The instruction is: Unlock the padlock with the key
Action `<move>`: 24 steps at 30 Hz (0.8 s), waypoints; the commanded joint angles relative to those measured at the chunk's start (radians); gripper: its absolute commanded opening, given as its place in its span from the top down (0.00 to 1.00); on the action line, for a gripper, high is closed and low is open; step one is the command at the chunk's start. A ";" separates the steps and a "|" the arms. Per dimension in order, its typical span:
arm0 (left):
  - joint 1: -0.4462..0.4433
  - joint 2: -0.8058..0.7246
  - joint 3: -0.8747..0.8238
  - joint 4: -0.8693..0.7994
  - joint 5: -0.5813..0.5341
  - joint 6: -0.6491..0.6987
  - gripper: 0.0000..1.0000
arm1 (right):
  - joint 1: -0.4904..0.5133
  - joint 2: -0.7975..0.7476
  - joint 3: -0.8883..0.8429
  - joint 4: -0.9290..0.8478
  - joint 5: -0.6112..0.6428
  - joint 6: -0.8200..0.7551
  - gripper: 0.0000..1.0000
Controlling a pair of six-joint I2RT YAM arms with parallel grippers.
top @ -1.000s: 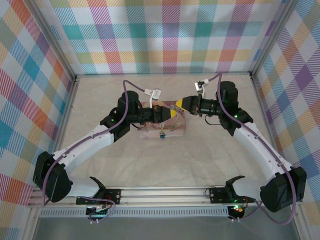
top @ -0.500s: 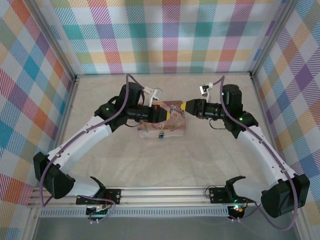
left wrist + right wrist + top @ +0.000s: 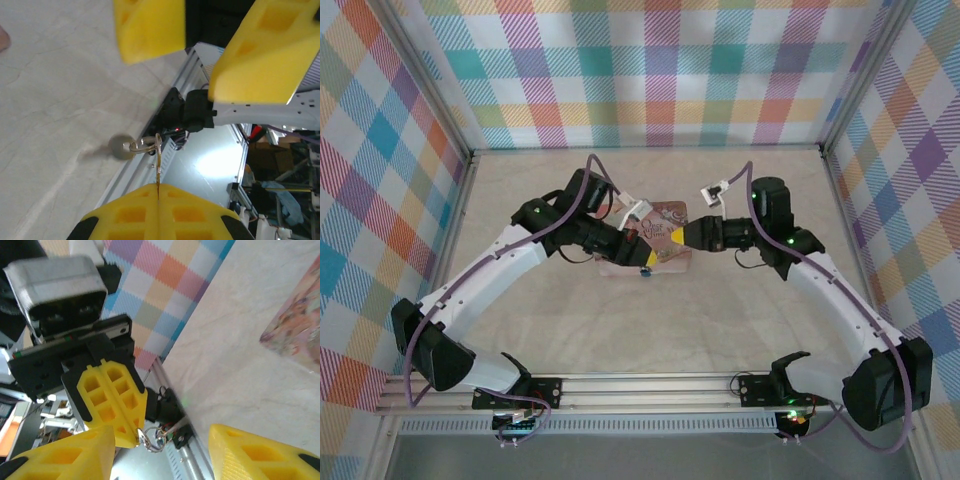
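My left gripper (image 3: 157, 186) is shut on the brass key (image 3: 158, 170), which stands edge-on between the yellow fingers. A key ring (image 3: 146, 144) and a round silver tag (image 3: 120, 147) hang from it. From above, the left gripper (image 3: 646, 262) points down at the front edge of a pink patterned block (image 3: 665, 215). A small blue thing (image 3: 646, 273) lies just under its tip, too small to tell whether it is the padlock. My right gripper (image 3: 161, 439) is open, its fingers still short of the left gripper's tip (image 3: 135, 437) and the key ring (image 3: 154, 439), touching neither.
The patterned block (image 3: 295, 330) lies mid-table on the pale marbled top (image 3: 650, 320). Checked walls close in the left, back and right sides. The aluminium rail (image 3: 650, 385) with both arm bases runs along the near edge. Open table lies in front of the block.
The right gripper has opened, drawn back right, then come in again lower down. The left gripper has swung from the block's top toward its front edge, still shut on the key.
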 commanded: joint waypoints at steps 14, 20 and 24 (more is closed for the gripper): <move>-0.001 0.004 0.046 -0.035 0.118 0.062 1.00 | 0.072 0.010 0.036 -0.006 -0.119 -0.086 0.57; -0.001 0.006 0.051 -0.049 0.126 0.075 1.00 | 0.073 0.012 0.051 -0.037 -0.122 -0.112 0.66; -0.001 0.010 0.057 -0.058 0.134 0.082 1.00 | 0.072 0.014 0.055 -0.041 -0.124 -0.118 0.64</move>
